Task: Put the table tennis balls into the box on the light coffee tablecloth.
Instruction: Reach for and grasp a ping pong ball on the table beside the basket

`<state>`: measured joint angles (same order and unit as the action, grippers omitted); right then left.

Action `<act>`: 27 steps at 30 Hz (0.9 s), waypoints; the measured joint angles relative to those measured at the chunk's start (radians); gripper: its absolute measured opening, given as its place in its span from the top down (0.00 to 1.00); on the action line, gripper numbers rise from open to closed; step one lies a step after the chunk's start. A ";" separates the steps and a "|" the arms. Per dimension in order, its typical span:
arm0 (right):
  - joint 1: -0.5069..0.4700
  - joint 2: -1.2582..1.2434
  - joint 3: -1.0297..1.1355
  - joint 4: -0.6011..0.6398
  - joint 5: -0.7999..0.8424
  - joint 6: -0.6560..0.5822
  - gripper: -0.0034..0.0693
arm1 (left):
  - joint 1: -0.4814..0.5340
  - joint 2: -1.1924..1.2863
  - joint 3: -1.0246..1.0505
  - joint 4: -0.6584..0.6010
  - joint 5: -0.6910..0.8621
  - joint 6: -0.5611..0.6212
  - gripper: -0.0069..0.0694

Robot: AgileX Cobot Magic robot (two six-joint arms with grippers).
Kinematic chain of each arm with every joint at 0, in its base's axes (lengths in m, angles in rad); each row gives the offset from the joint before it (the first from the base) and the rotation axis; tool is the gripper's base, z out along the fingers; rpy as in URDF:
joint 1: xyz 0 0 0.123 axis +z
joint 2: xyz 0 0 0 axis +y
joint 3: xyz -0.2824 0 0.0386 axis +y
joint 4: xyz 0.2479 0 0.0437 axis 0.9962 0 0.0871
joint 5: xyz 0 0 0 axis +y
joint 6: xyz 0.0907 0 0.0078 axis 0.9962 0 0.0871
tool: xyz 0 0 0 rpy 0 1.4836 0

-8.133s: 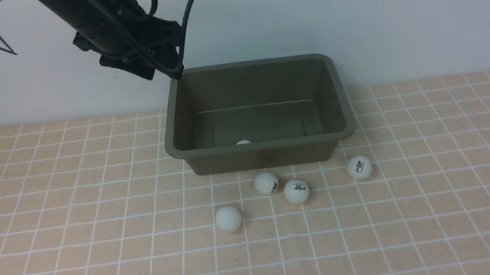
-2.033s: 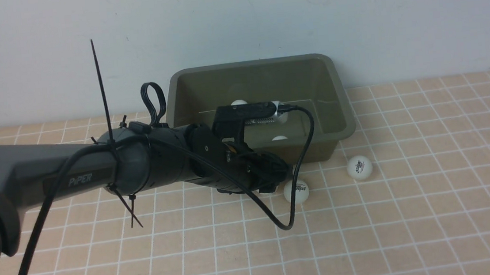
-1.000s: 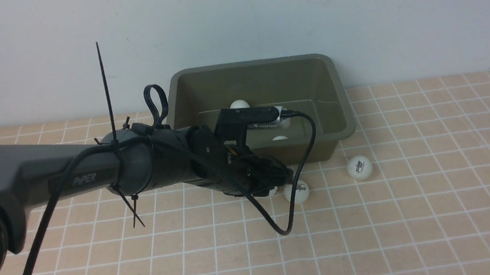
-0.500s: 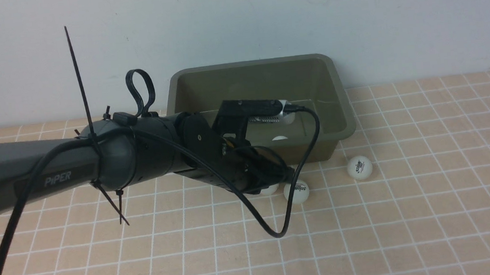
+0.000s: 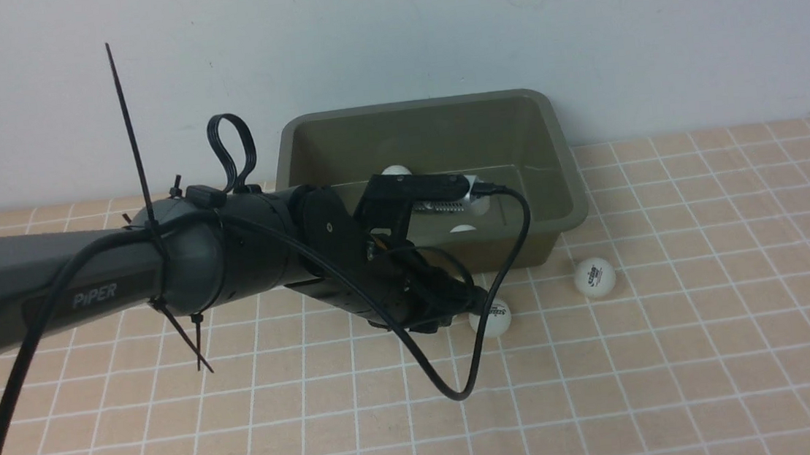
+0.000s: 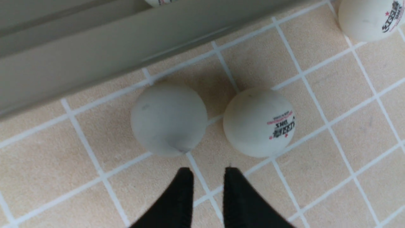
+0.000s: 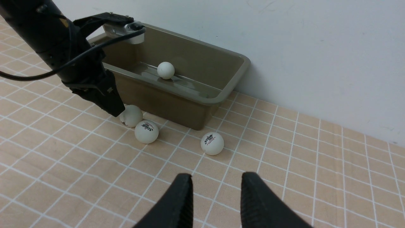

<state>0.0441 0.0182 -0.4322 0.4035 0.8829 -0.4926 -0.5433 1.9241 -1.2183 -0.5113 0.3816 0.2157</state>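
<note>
The olive-grey box [image 5: 566,162] stands at the back of the light coffee tablecloth [image 5: 682,379]. White table tennis balls show inside it, one by the far wall [image 5: 394,171] and one low behind the near wall [image 5: 462,228]. On the cloth in front lie a plain ball [image 6: 169,120], a logo ball [image 6: 258,122] beside it and a third ball [image 5: 594,277] further right. My left gripper [image 6: 205,172] hovers just short of the first two, open by a narrow gap and empty. It hides the plain ball in the front view. My right gripper [image 7: 216,179] hangs over bare cloth, empty, its fingers part open.
The box's near wall [image 6: 79,57] runs right behind the two balls. A white wall rises directly behind the box. A black cable [image 5: 488,337] loops down from the left wrist to just above the cloth in front of the balls.
The left arm has come down a long way and its tip has moved right, toward the logo ball. The sliver of plain ball seen at the tip is now covered. No ball was picked up.
</note>
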 joint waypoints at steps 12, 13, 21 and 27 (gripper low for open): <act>0.000 0.000 0.000 -0.015 0.000 0.000 0.67 | 0.000 -0.007 0.000 -0.008 -0.051 -0.002 0.29; 0.000 0.000 0.000 -0.015 0.000 0.000 0.67 | 0.000 -0.007 0.000 -0.008 -0.072 -0.002 0.28; 0.000 0.000 0.000 -0.015 0.000 0.000 0.67 | 0.000 -0.007 0.000 -0.024 -0.137 -0.003 0.28; 0.000 0.000 0.000 -0.015 0.000 0.000 0.67 | 0.000 -0.007 0.000 -0.034 -0.132 -0.003 0.28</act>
<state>0.0441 0.0182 -0.4322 0.3883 0.8829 -0.4926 -0.5433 1.9175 -1.2183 -0.5450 0.2500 0.2125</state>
